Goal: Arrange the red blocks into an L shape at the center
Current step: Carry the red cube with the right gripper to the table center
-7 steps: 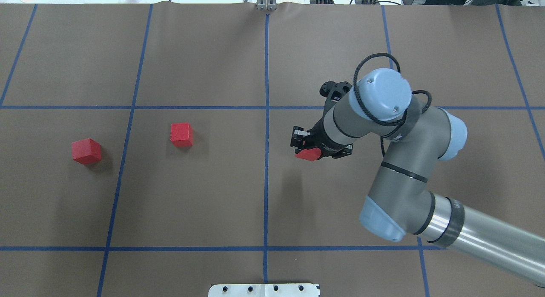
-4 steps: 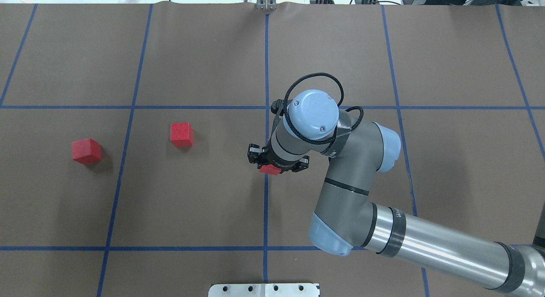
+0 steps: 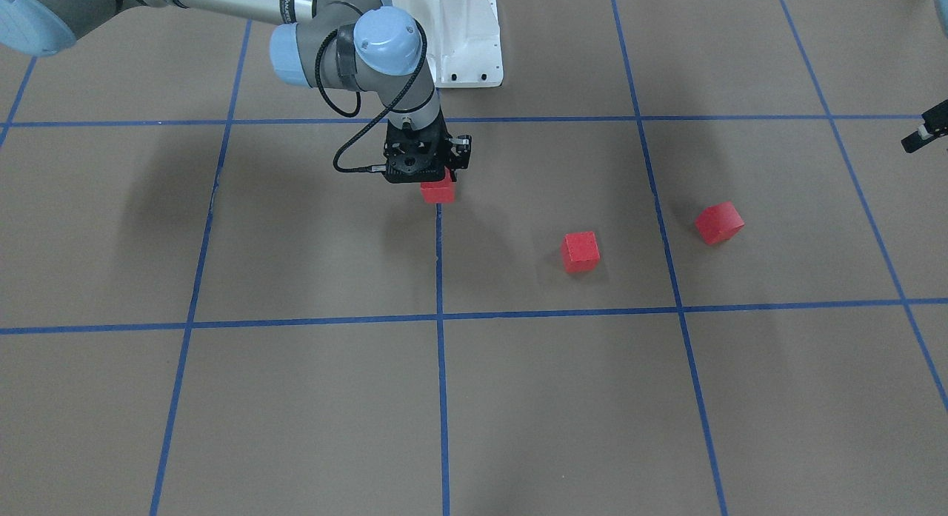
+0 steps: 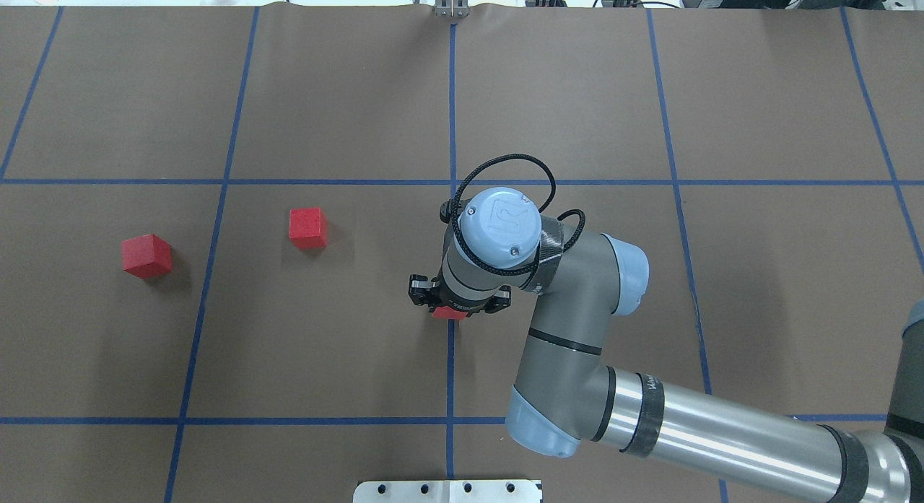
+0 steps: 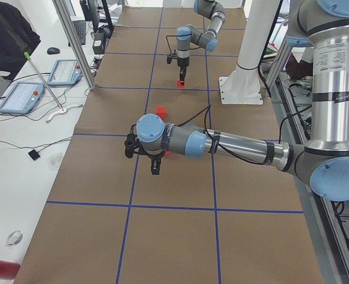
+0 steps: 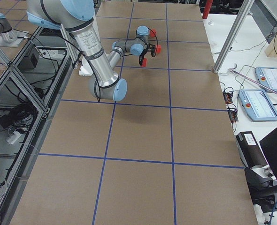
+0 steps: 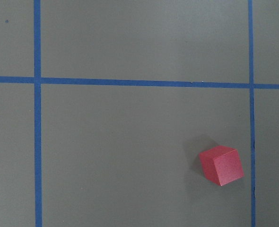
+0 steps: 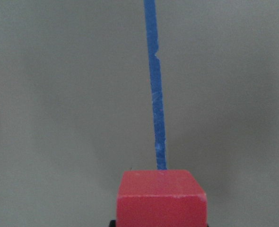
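Over the center tape line, right jaws tight on one red block; left jaws' state unclear

**Centre tape line**: blocked midway by the right gripper, clamped on the held red block.

**Near right quarter:** crossed by the right arm, so passage is barred there.

**Left half:** two obstacles are listed, the inner red block and the outer red block. They are set well apart, with open brown surface between and around them.

**Far-left margin:** the left gripper is seen well apart from the outer red block.

**Far row of grid cells:** open throughout.

**Near edge:** a white base plate is noted at the middle.
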